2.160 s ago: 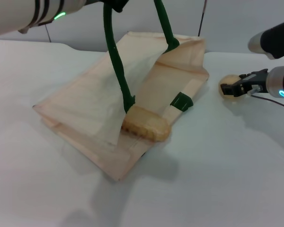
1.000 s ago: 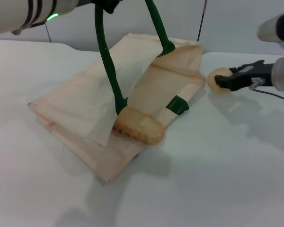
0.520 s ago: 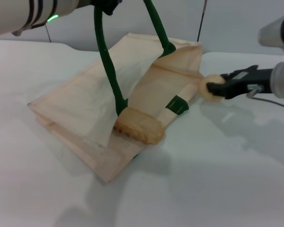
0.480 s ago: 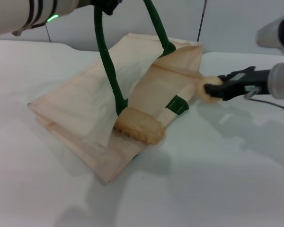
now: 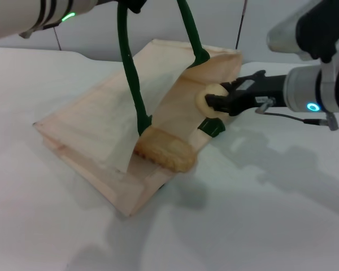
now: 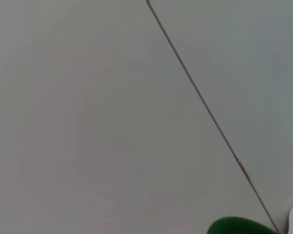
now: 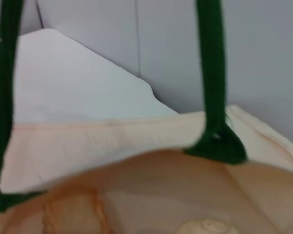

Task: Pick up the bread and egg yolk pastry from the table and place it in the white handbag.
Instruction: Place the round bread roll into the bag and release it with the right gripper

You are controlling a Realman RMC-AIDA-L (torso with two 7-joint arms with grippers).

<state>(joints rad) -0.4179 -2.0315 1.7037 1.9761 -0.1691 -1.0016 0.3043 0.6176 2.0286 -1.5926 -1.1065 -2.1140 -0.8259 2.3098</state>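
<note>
The white handbag [image 5: 96,130] lies on the table with its upper side pulled up by one green handle [image 5: 130,73]. My left gripper [image 5: 134,4] holds that handle at the top edge of the head view. The bread [image 5: 165,151] rests in the bag's open mouth, striped side up. My right gripper [image 5: 214,103] is shut on the egg yolk pastry [image 5: 208,99] and holds it just above the open mouth, beside a green tab. In the right wrist view, the pastry [image 7: 205,227] shows at the edge, before the bag's inner lining [image 7: 112,141] and a green handle [image 7: 212,73].
The white table [image 5: 260,214] spreads around the bag, with a grey wall behind it. A thin dark seam [image 5: 240,22] runs up the wall behind the bag. The left wrist view shows only wall and a bit of green handle [image 6: 239,227].
My right gripper carried the pastry leftward from the table's right side to over the bag's mouth. The bag, the bread and the left arm stayed nearly where they were.
</note>
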